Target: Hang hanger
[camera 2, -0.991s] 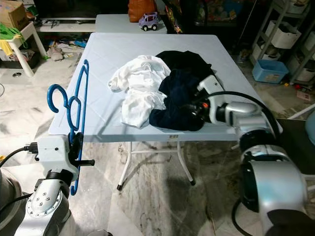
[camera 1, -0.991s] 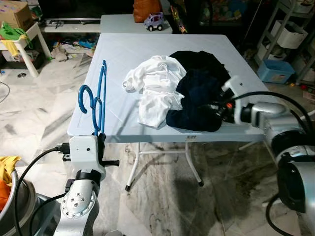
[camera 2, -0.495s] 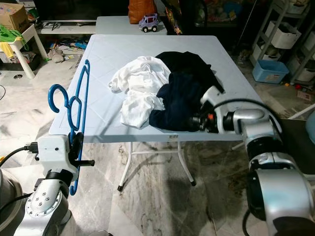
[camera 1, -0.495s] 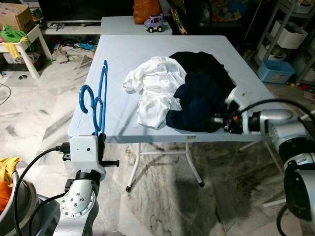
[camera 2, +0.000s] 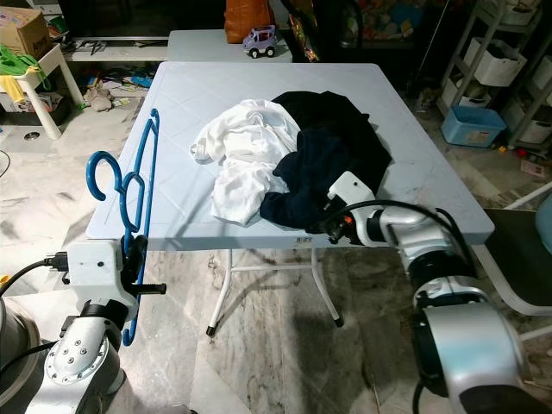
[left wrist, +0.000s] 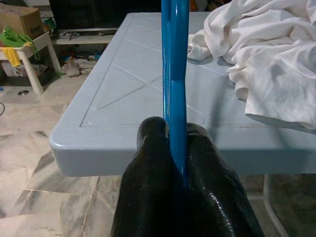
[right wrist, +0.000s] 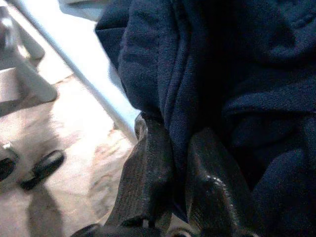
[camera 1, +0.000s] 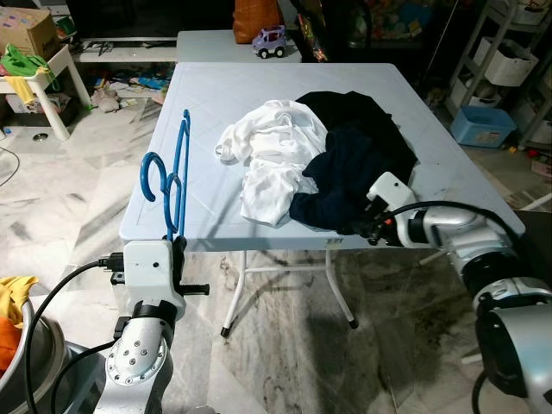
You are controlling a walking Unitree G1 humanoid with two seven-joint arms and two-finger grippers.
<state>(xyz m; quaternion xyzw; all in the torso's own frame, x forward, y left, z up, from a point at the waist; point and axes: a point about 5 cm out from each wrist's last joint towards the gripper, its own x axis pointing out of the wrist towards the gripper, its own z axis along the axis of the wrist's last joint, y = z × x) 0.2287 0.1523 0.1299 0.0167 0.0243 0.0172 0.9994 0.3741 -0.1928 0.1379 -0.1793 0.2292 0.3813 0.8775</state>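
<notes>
A blue plastic hanger (camera 1: 177, 172) stands upright beside the table's left front corner, and my left gripper (left wrist: 176, 137) is shut on its lower bar. On the pale blue folding table (camera 1: 224, 95) lies a heap of clothes: a white garment (camera 1: 272, 147), a black one (camera 1: 354, 108) behind it, and a navy garment (camera 1: 345, 172) reaching the front edge. My right gripper (camera 1: 366, 226) is at that front edge, shut on a fold of the navy garment (right wrist: 207, 64), with cloth pinched between its fingers (right wrist: 153, 158).
A toy car (camera 1: 269, 39) stands on a second table behind. A small white table (camera 1: 39, 78) and clutter are at the far left, with a blue bin (camera 1: 483, 125) and shelving at the right. A basket with yellow cloth (camera 1: 13, 319) sits by my left side. Marble floor surrounds the table.
My right gripper has moved down and leftward along the navy garment to its front fold, and the garment's folds have shifted. The left arm and the hanger have stayed put.
</notes>
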